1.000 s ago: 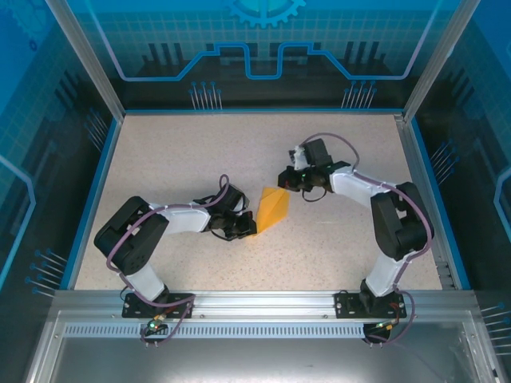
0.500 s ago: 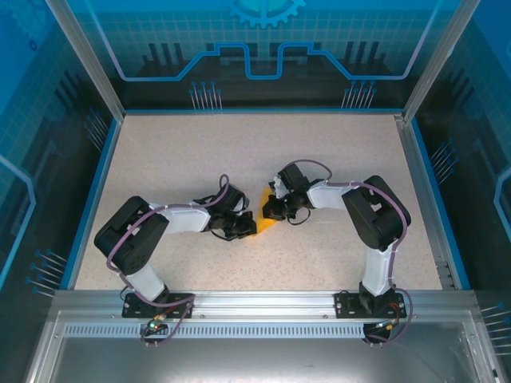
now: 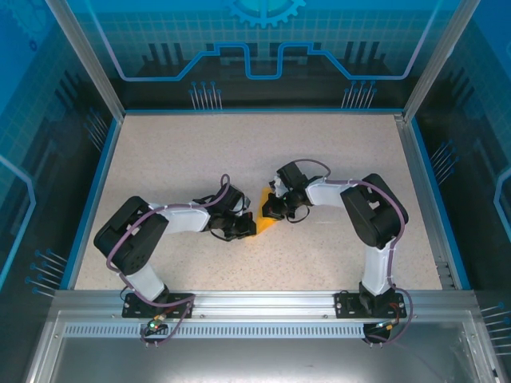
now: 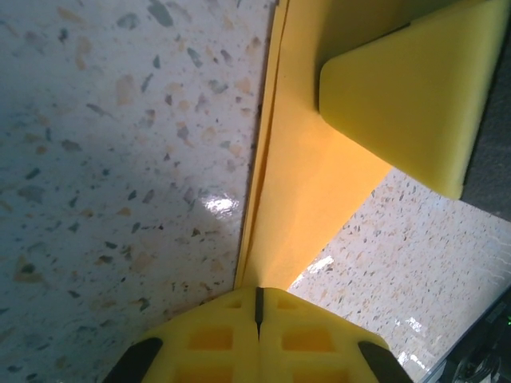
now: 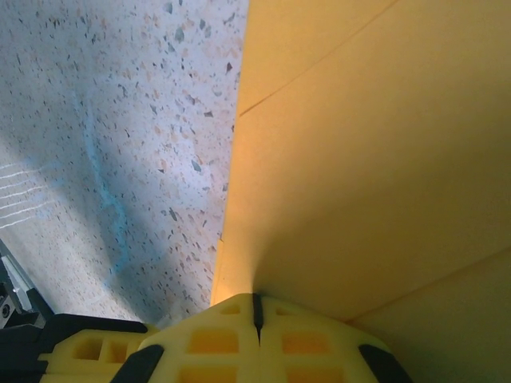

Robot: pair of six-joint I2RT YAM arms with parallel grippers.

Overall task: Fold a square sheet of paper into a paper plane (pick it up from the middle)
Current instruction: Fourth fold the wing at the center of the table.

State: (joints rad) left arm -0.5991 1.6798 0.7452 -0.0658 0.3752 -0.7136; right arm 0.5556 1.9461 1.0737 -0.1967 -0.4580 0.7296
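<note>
one paper [image 4: 307, 191] pinched: left pincer [image 4: 258, 307], right pincer [image 5: 256, 313]

surface: speckled table [image 3: 335, 152] | on it: folded orange paper [image 4: 311, 183]

I am in a lab, in a closed robot cell. The speckled table [image 3: 200, 152] has a blue border [image 3: 239, 111] and stands inside blue see-through walls [image 3: 263, 56] with printed gear and circuit lines, held by metal posts [image 3: 86, 56].
</note>
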